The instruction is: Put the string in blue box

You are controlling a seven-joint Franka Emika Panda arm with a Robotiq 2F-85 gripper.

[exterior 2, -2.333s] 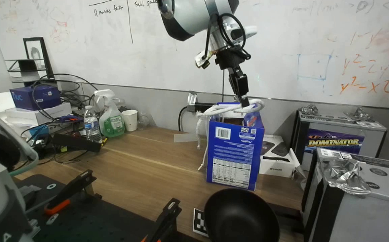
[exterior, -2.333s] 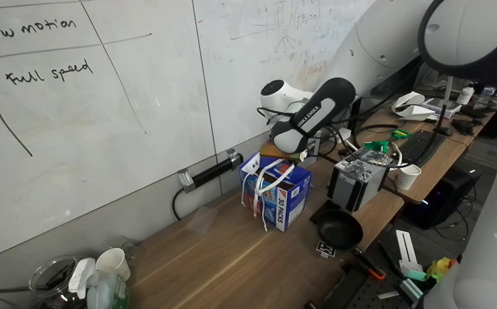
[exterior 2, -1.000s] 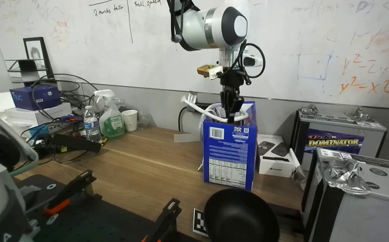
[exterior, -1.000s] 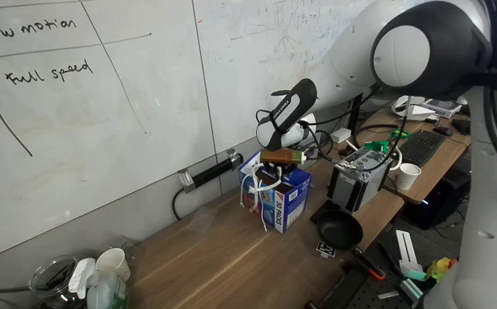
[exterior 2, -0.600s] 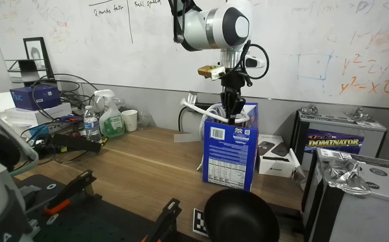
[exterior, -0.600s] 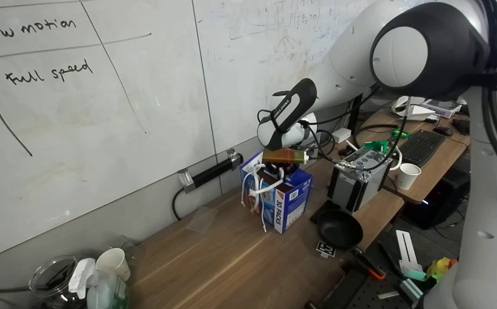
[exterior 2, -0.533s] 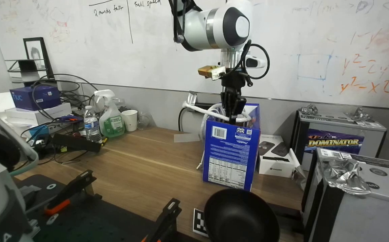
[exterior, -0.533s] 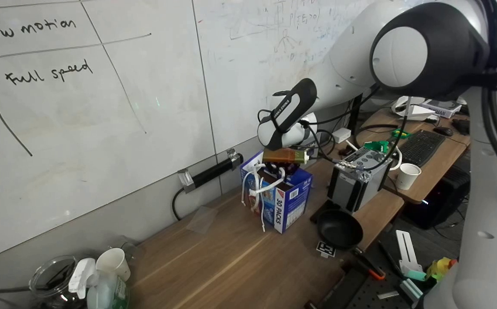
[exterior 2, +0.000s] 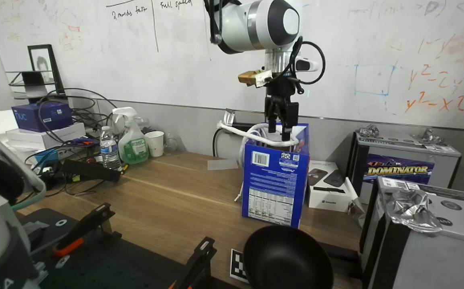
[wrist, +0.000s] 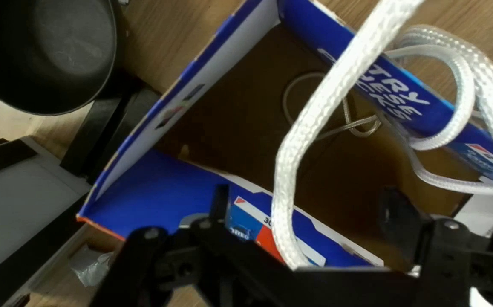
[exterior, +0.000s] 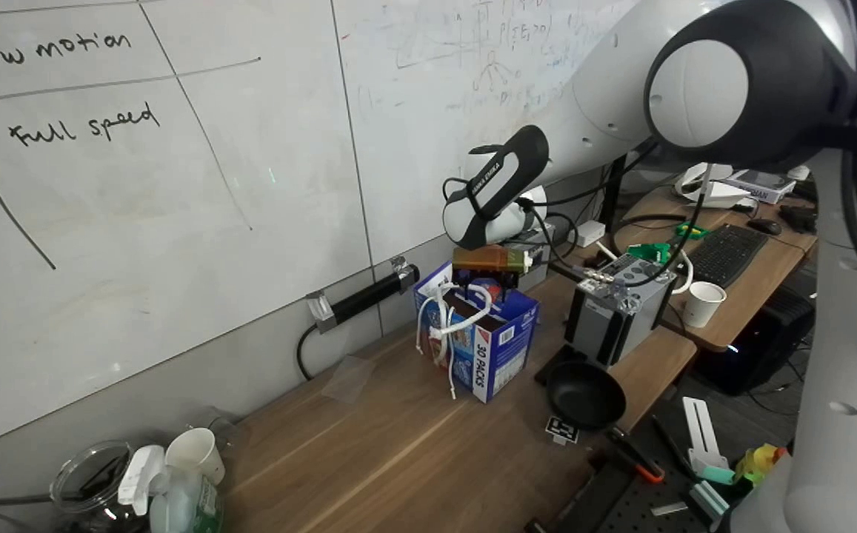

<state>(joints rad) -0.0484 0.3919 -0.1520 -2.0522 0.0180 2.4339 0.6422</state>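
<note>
Over blue box point(exterior 2: 274, 180) edge, string point(wrist: 308, 123) hangs; tool point(exterior 2: 279, 134) at opening, jaws apart.

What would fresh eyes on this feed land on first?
The white string probably comes first, looped across the open top of the blue box with strands hanging outside. Next is the hand over the opening, its jaws apart. Then comes the black pan, in the foreground of an exterior view.

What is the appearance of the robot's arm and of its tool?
The arm is white, with black joint covers and white EMIKA lettering. Black cables loop beside the silvery wrist; an amber block juts out below it. The tool is black, with two slim fingers.
</note>
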